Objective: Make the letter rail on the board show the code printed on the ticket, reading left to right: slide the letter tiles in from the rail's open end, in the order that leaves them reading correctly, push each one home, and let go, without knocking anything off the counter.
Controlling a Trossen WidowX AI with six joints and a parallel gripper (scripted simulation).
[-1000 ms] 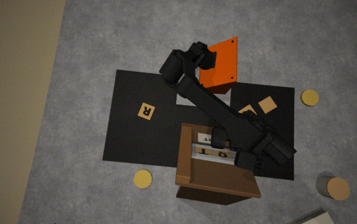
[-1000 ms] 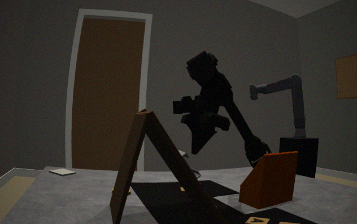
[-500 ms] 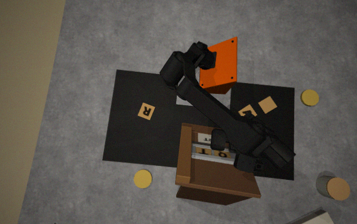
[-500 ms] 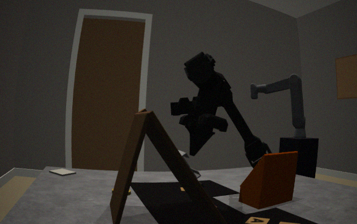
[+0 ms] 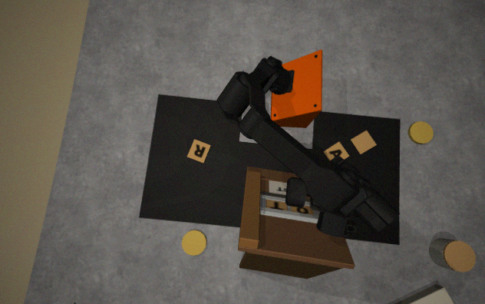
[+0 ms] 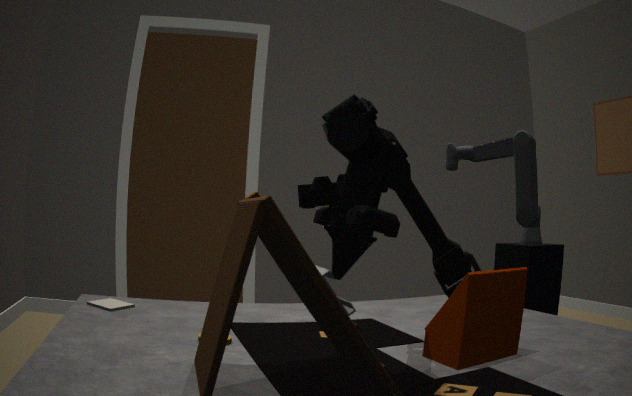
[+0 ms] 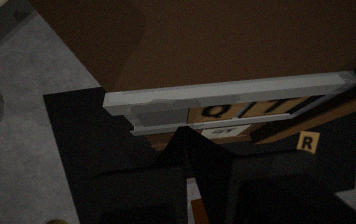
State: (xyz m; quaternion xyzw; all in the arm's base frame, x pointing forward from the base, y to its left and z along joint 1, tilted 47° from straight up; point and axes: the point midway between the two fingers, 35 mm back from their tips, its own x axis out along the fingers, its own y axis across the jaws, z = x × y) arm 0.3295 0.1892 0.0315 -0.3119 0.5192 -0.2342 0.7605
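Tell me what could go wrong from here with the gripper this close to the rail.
The shut gripper appears close to the letter rail's lower lip; a small drift might scrape it or jolt the tilted brown board. Sweeping sideways into the rail could disturb the Q tile. From the top, the arm covers the rail's open end, so contact there might go unnoticed.
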